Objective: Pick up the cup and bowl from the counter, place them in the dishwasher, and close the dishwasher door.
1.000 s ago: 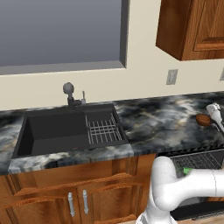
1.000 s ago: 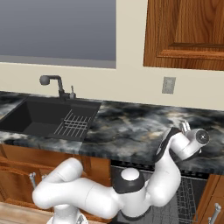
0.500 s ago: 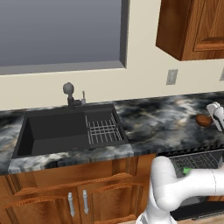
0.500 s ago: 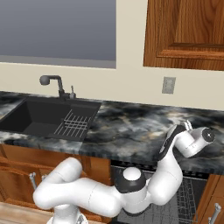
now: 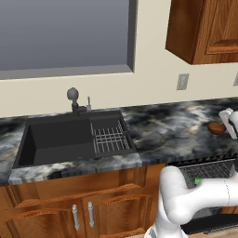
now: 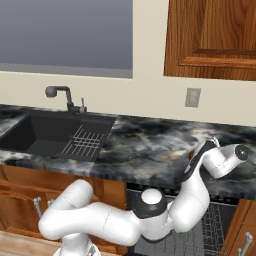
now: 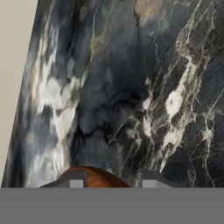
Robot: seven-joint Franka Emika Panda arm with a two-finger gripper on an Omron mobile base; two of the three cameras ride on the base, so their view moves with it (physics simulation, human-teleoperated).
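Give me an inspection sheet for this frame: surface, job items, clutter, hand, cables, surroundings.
Surface: dark marbled counter, with a black sink set in it.
Job items: reddish-brown bowl on the counter at the right, its rim also at the bottom of the hand view. Green cup down in the dishwasher rack; dishwasher is open. Door: not made out.
Clutter: small wire rack in the sink.
Hand: hand right at the bowl, one fingertip either side of its near rim; contact cannot be told.
Cables: nothing seen.
Surroundings: faucet, wall outlet, window, wooden cabinets above and below.
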